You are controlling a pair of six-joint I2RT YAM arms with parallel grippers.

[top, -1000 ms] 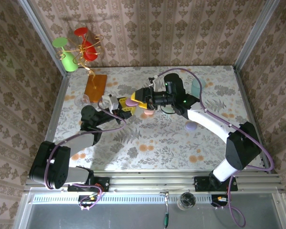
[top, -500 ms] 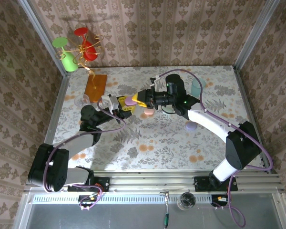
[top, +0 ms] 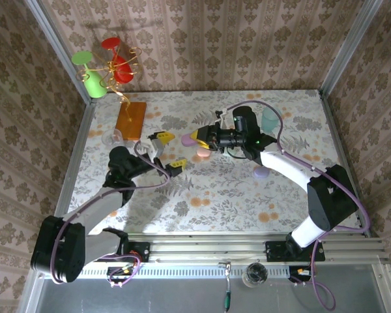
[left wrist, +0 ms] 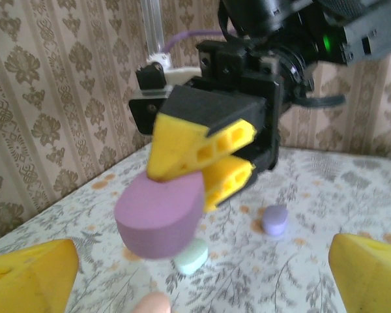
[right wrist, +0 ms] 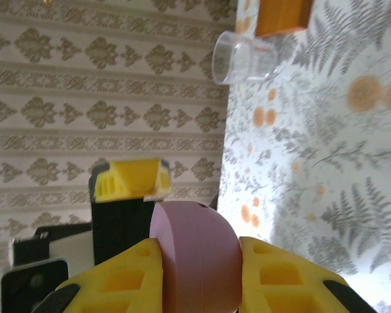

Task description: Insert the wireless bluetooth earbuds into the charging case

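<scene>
**A:** Which pincer has the case?

**B:** The right pincer. Its blocky yellow fingers, with a lattice of holes along their sides, are clamped on either side of the lilac charging case. The case is a smooth, matte pebble with a rounded back and one flat face. It hangs above the tabletop, which has a floral print of ferns and orange blossoms.

**A:** And the other arm?

**B:** The left pincer is spread wide, with nothing between its wedge-shaped yellow pads. It faces the case from close by without touching it.

**A:** Where are the earbuds?

**B:** Small rounded pastel things lie on the tabletop. A pink piece sits just beside the held case, and a lilac piece lies next to the right forearm. The left wrist view shows a mint piece beneath the case. They are too small for me to tell buds from further cases.

**A:** Anything else?

**B:** A clear plastic cup stands by a flat orange block at the far left. A translucent teal cup stands at the far right.
</scene>
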